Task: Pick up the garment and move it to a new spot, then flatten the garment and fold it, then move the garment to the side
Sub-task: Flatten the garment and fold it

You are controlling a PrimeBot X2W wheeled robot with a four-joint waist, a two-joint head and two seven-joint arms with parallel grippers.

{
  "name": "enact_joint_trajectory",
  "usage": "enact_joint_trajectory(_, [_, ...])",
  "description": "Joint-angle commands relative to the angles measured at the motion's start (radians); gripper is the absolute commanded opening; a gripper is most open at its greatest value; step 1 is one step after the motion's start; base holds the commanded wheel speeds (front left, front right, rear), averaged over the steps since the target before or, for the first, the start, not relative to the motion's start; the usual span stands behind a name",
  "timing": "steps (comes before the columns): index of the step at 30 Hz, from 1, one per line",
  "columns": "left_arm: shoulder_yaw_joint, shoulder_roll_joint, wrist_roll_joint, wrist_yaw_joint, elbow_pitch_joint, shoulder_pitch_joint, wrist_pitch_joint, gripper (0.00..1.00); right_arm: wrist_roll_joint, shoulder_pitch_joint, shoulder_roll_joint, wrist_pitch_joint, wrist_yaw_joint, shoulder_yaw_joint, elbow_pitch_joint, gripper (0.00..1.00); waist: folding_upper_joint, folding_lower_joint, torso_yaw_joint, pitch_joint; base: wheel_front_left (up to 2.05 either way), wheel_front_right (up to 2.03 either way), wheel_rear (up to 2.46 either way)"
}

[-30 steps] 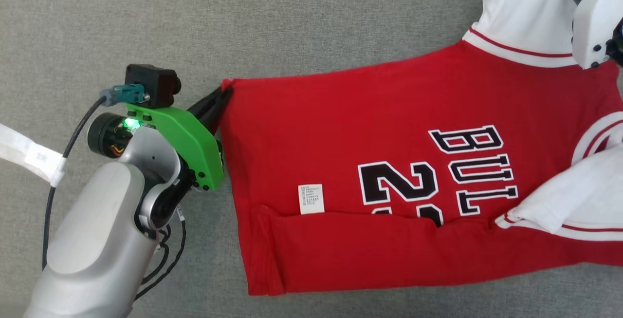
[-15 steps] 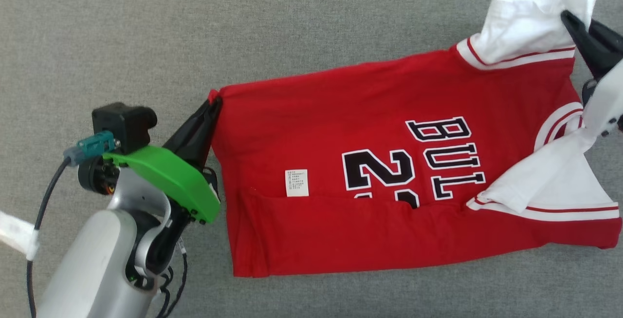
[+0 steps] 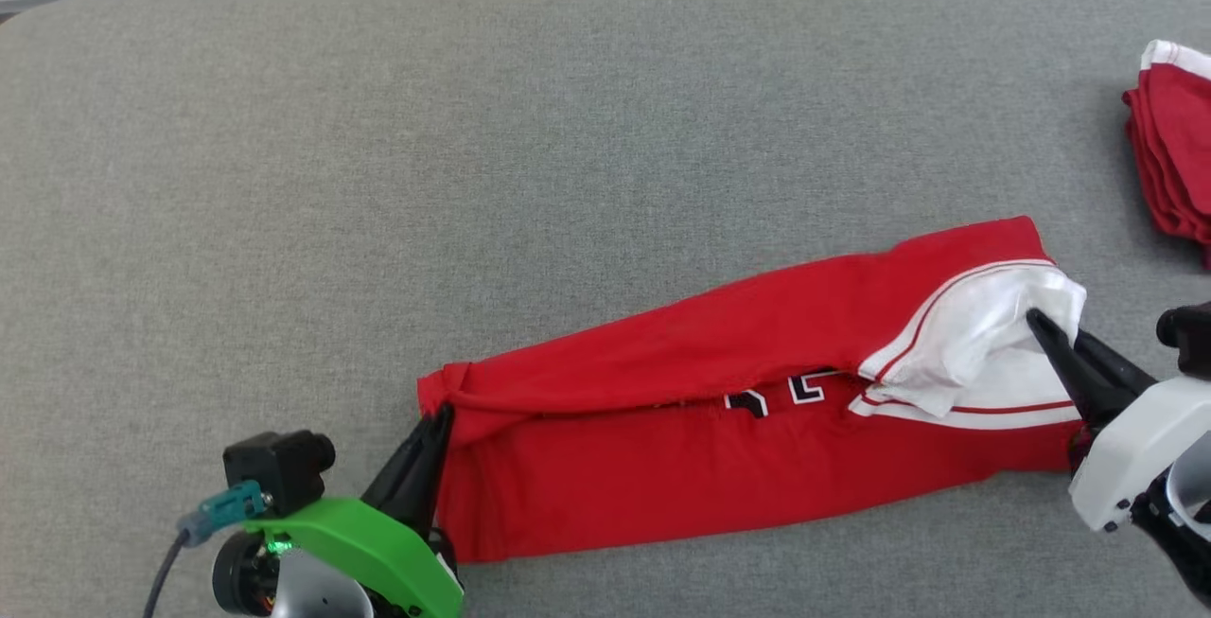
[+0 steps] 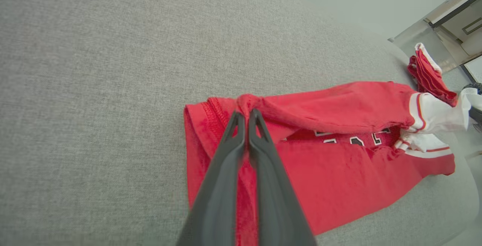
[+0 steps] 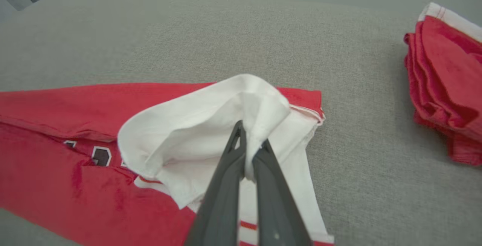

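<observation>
Fabric in red and white is pictured stretched between two grippers on a grey cloth-covered table (image 3: 397,173). The garment (image 3: 738,467), a red jersey with white sleeves and black-and-white lettering, is laid as a long band across the lower middle of the table in the head view. Its far long edge is doubled over toward the near one, so that most of the lettering is covered.

At the robot's left end, a bunched red corner is clamped by the left gripper (image 3: 440,419). In the left wrist view its two dark fingers (image 4: 229,155) are pressed together on a knot of red cloth. At the other end, a fold of the white sleeve (image 3: 974,353) is pinched by the right gripper (image 3: 1036,320). In the right wrist view its fingers (image 5: 226,185) are closed tight on the white fabric, which is drawn up into a hollow peak above the rest of the sleeve.

A green bracket (image 3: 369,542) and a black camera (image 3: 279,467) are carried on the left wrist. A stack of folded red cloth (image 3: 1173,154) with white trim is seen at the table's right edge, well apart from the garment.
</observation>
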Motion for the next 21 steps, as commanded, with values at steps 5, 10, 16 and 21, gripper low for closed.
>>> enact_joint_trajectory(5, [-0.015, -0.001, 0.043, 0.034, 0.083, 0.046, -0.034, 1.00, -0.083, 0.040, 0.045, 0.026, 0.000, 0.023, 0.049, 1.00, 0.0000, 0.0000, -0.024, -0.038, 0.00, 0.00, 0.00])
enact_joint_trajectory(10, [-0.038, 0.023, 0.122, 0.068, 0.148, 0.081, -0.082, 1.00, -0.113, 0.072, 0.051, 0.081, 0.000, 0.010, 0.063, 1.00, 0.0000, 0.0000, -0.023, -0.065, 0.00, 0.00, 0.00])
enact_joint_trajectory(16, [0.009, -0.010, 0.222, 0.174, 0.130, 0.154, -0.318, 1.00, -0.157, 0.078, 0.080, 0.127, 0.000, -0.129, -0.012, 1.00, 0.0000, 0.0000, -0.019, -0.071, 0.00, 0.00, 0.00])
enact_joint_trajectory(21, [0.024, -0.069, 0.309, 0.211, 0.147, 0.146, -0.415, 1.00, -0.194, 0.032, 0.117, 0.216, 0.000, -0.123, -0.017, 1.00, 0.0000, 0.0000, 0.007, -0.043, 0.00, 0.00, 0.00])
